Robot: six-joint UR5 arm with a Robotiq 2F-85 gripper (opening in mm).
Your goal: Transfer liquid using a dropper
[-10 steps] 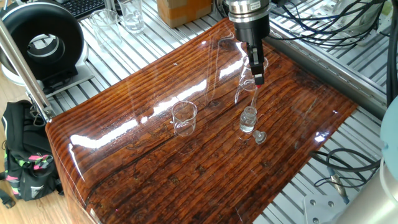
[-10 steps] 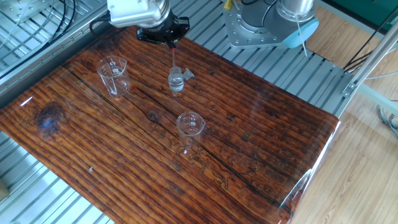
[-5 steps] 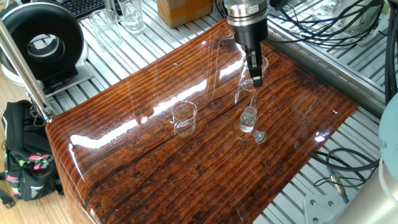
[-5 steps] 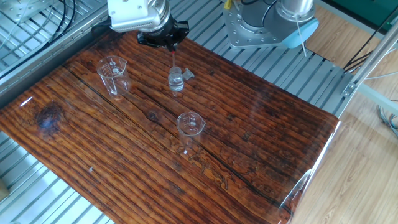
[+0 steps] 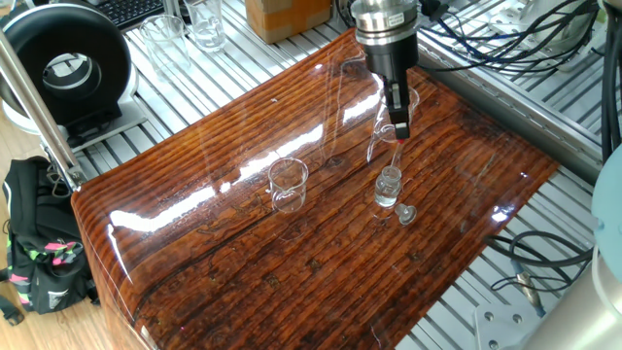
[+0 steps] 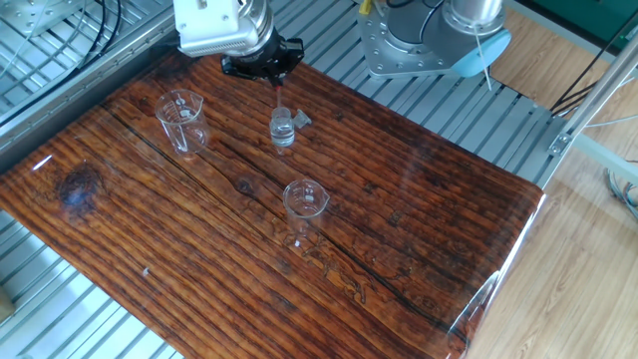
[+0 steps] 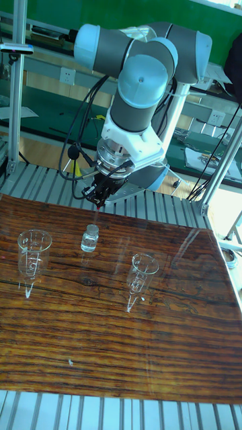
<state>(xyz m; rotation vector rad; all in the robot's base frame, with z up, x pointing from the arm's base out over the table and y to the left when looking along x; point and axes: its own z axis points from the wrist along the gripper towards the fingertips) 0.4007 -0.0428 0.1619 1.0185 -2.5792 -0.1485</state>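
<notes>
Looks like you're early on: your gripper point(image 5: 399, 128) is pinching the dropper point(image 5: 397, 146) by its red bulb, hanging right over the small glass bottle point(image 5: 388, 187) at center right, stopper point(image 5: 405, 214) lying beside it. Moving liquid to a beaker point(image 5: 288, 184) is still ahead. The tall view shows both beakers clearly, but barely shows the dropper.

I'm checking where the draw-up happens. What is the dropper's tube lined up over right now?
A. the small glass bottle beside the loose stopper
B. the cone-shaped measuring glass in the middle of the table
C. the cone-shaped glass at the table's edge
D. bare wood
A: the gripper holds the dropper upright, its tube running down to the mouth of the small glass bottle, whose stopper lies beside it.
</notes>
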